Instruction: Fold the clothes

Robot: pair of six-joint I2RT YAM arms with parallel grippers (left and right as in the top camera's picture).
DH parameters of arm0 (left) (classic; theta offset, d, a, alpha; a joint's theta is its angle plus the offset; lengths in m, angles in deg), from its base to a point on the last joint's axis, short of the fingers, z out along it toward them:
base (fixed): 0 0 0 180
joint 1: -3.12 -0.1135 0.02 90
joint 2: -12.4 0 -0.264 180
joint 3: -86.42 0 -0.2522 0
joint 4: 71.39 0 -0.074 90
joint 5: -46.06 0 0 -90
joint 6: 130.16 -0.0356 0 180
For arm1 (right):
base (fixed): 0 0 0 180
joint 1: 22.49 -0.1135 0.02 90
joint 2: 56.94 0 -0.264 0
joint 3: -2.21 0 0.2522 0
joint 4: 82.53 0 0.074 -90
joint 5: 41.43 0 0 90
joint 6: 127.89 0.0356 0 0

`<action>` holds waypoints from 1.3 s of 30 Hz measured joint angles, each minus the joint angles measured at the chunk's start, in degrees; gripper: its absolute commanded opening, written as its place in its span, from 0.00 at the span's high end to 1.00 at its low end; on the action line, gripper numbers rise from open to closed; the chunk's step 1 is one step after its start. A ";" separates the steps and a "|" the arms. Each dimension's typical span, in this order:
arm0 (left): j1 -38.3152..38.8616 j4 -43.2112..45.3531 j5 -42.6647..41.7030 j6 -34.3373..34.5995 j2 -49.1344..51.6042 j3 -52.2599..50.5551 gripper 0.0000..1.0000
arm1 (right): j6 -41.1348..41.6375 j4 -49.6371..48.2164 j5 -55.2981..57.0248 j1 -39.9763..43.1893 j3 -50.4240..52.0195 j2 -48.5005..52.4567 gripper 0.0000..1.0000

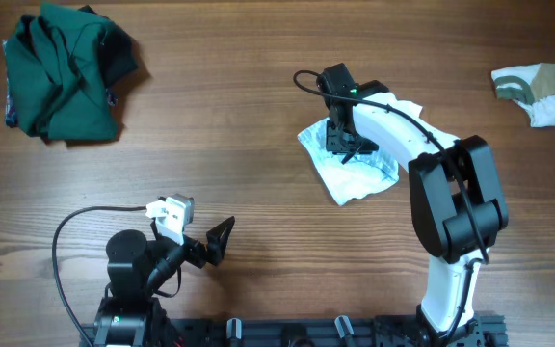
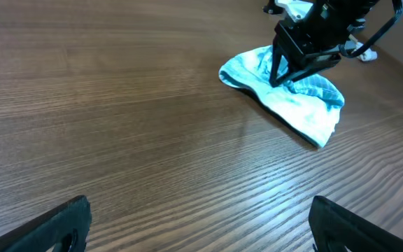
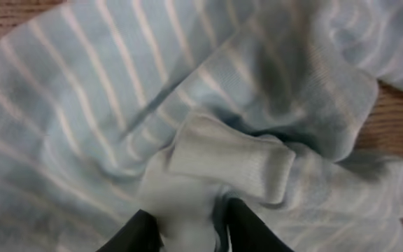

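Where striped garment (image 1: 350, 164) lies: centre-right of table (image 1: 239, 125), crumpled in a low heap under R arm; pale blue w/ fine white stripes.
R gripper (image 1: 347, 145): pointing down onto top of heap; jaws part open, closing on a raised fold of the cloth. Wrist view shows fabric bunched btwn the two dark fingertips (image 3: 151, 227).
R wrist view: frame almost filled by the garment (image 3: 117, 105); ribbed pale cuff or hem sits just above the tips; only slivers of wood at corners. Fingers cut off by bottom edge, so their depth in cloth not clear.
L gripper (image 1: 222, 241): near front-left edge of table, well apart from all cloth; jaws wide apart, nothing btwn them.
L wrist view: only finger ends (image 2: 54, 227) show at bottom corners. Striped heap (image 2: 292, 98) at upper right, w/ R gripper (image 2: 292, 70) on it; its upper part cropped by frame top.
Green garment (image 1: 61, 72): far-left corner, rumpled pile, untouched; shape of piece can't be made out.
White-and-olive piece (image 1: 536, 92): far-right edge, small wad, untouched; type unreadable.
Hidden: part of striped heap under R arm in overhead.
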 measured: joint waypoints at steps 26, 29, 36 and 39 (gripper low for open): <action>0.00 0.00 0.00 0.00 0.00 0.00 0.00 | 1.29 4.87 2.29 0.02 -2.25 0.11 0.96; 0.00 0.00 0.00 0.00 0.00 0.00 0.00 | 1.27 4.90 2.29 0.02 -2.25 0.11 0.96; 0.00 0.00 0.00 0.00 0.00 0.00 0.00 | 2.10 5.79 2.86 0.44 -2.25 -0.17 0.96; 0.00 0.00 0.00 0.00 0.00 0.00 0.00 | 3.74 8.02 4.96 1.62 -2.25 -1.97 0.96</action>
